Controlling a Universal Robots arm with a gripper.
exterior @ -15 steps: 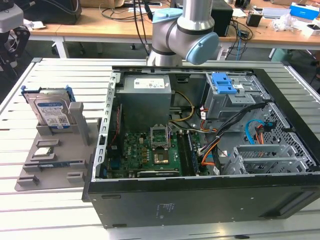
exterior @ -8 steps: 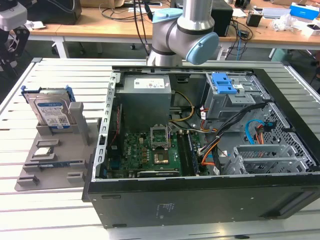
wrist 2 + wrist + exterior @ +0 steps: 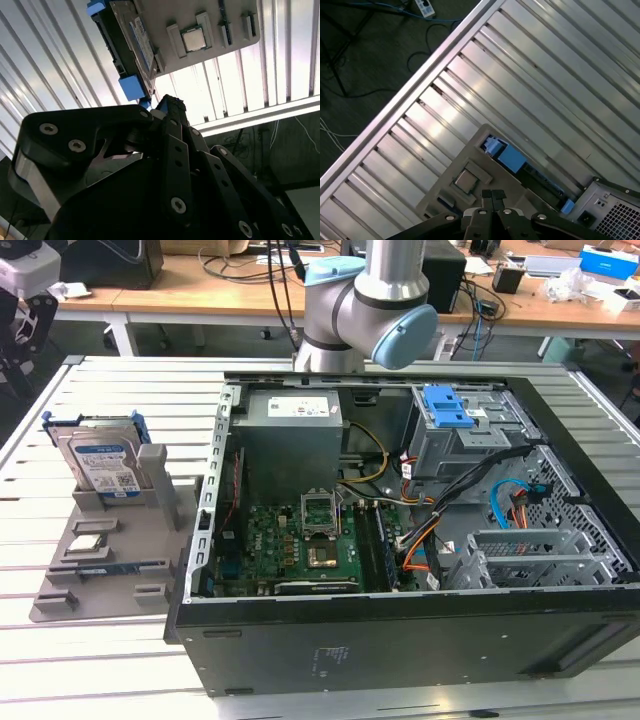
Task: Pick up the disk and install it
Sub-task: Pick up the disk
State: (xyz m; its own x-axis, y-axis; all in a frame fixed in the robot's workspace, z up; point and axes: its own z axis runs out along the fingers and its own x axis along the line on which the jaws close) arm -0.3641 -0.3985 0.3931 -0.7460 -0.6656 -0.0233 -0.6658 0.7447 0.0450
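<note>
1. One arm [image 3: 350, 300], one disk [image 3: 98, 465], one grey tray [image 3: 120, 540], one chip [image 3: 88, 544] and one open case [image 3: 400, 640] share a slatted table [image 3: 100, 670].
2. The disk stands on edge in a slot at the tray's far end. Its labelled face is turned to the near side and blue rails frame its left and right edges.
3. Its lower part sits sunk in the slot, so I cannot tell which way its long axis runs.
4. In the first wrist view the gripper [image 3: 493, 195] hangs above the tray with its fingers pressed together on nothing, clear of the disk.
5. A grey post [image 3: 157, 475] rises just to the right of the disk. The chip lies flat on the tray, nearer than the disk.
6. The tray's right edge lies just beside the case's left wall.
7. Bare slats run left of the tray to the table's edge, and more open slats lie on its near side. The disk's top edge stands free above the slot.
</note>
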